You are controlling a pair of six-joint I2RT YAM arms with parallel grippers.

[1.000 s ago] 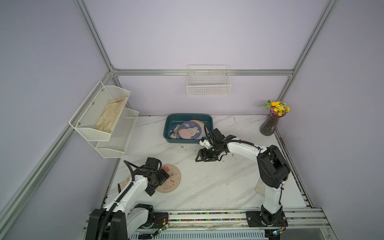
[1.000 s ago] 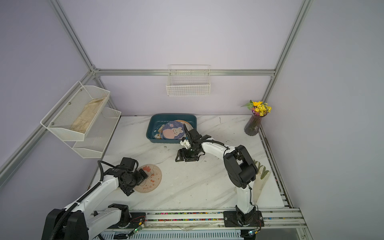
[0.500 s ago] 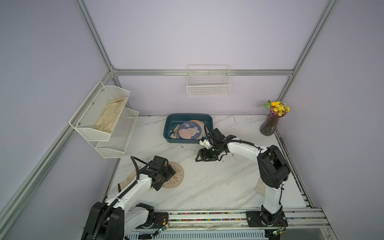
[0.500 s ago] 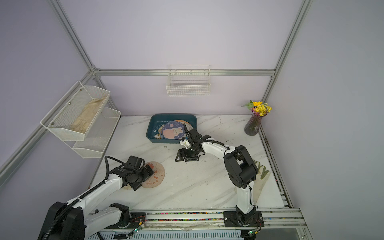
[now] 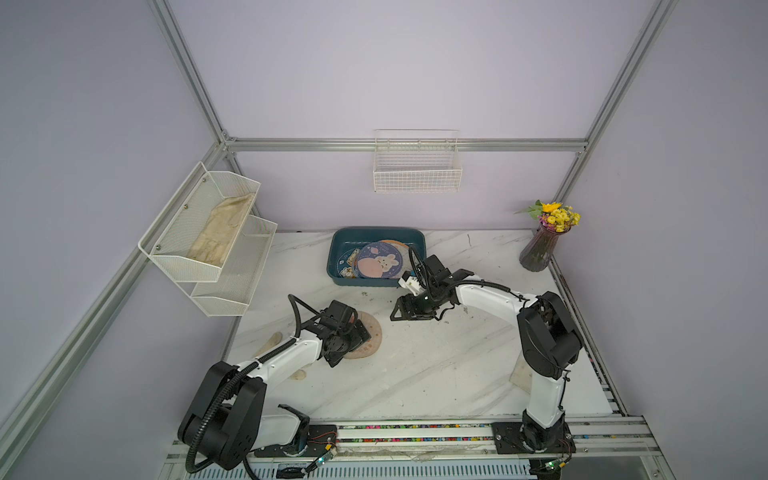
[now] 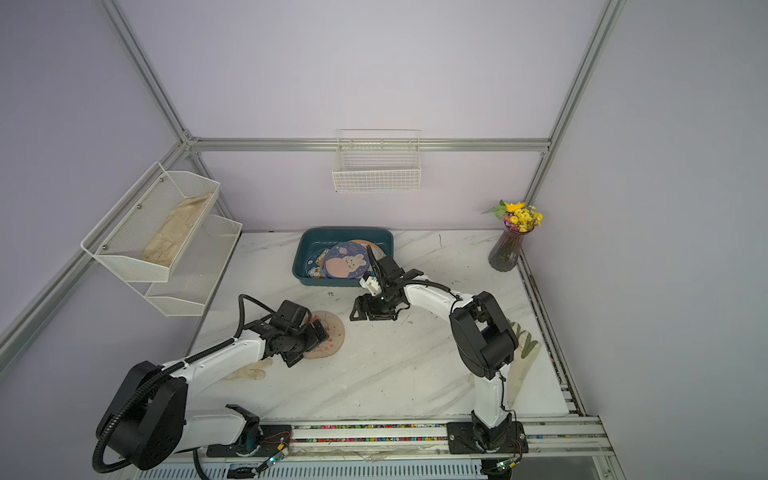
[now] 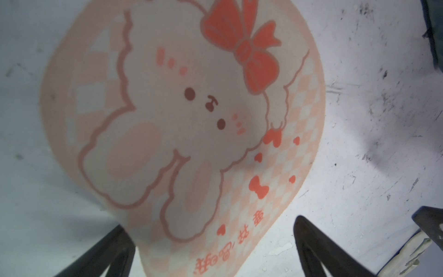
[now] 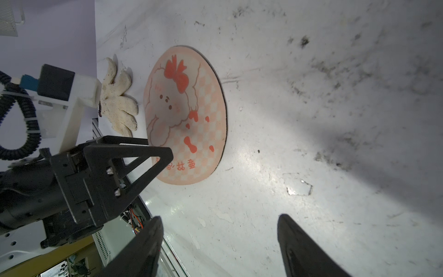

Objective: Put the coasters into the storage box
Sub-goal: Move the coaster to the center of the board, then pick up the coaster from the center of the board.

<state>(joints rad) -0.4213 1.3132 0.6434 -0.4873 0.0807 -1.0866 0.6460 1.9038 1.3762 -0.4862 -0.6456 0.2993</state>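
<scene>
Left pincer (image 7: pixel 211 223) is held apart above the rabbit coaster (image 5: pixel 373 332), left of centre; its edge must be pinched next.

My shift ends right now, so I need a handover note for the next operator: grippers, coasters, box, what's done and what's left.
Left gripper: open, low over the pink bunny coaster on the table, nothing gripped.
Right gripper: open and empty, above bare table in front of the storage box.
Done: several coasters lie in the storage box, with a blue bunny one on top.
Left: pick up the pink bunny coaster, the only one seen outside the box, and put it in.
</scene>
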